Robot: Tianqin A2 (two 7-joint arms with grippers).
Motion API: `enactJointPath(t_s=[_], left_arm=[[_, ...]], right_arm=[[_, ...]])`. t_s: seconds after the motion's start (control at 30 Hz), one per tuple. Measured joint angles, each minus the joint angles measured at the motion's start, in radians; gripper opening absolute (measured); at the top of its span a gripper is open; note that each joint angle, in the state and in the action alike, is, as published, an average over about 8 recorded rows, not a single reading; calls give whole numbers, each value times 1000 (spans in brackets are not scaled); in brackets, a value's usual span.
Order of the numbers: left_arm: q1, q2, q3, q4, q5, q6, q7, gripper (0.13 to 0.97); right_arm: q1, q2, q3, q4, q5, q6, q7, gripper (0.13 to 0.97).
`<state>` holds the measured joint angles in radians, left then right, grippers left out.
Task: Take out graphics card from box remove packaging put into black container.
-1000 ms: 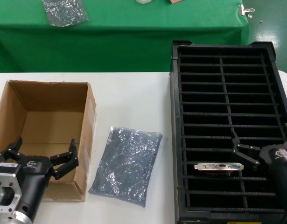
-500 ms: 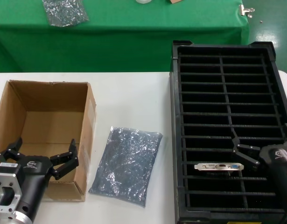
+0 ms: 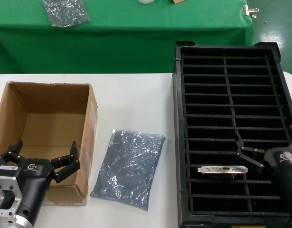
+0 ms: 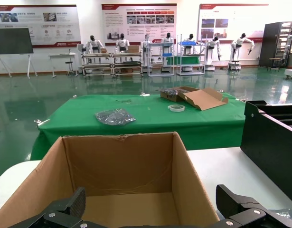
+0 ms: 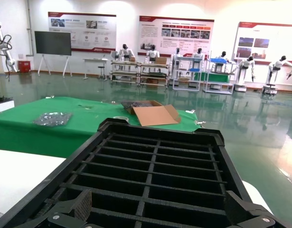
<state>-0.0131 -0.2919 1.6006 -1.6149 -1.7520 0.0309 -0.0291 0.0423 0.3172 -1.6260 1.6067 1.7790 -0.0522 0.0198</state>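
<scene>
Graphics card [image 3: 223,169] sits on edge in a slot of the black container [image 3: 183,118], near the crate's front end, just left of the centre rib; silver bracket w/ blue + white ports faces up. Container takes up the right side of the white table [image 3: 131,99], reaching the front edge.

Right claw [image 3: 267,145] hovers over the container's front-right part, just beside the card's right end, fingers spread, not touching it; spread also seen in right wrist view [image 5: 160,216].

Left claw [image 3: 41,156] is above the front wall of the cardboard box [image 3: 46,118], fingers spread wide, holding nothing; same in left wrist view [image 4: 150,213]. Box is open and stands at the table's left edge.

Anti-static bag [image 3: 129,161] lies flat on the table btw box and container, near the front edge, touching neither claw.

Another silvery bag [image 3: 66,11] lies on the green cloth [image 3: 136,33] behind the table.
</scene>
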Motion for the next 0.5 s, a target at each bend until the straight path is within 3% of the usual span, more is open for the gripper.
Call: enactJointPath(t_s=[0.5], left_arm=[[0,0,0,0,0,0,0,966]], right_arm=[[0,0,0,0,0,0,0,966]])
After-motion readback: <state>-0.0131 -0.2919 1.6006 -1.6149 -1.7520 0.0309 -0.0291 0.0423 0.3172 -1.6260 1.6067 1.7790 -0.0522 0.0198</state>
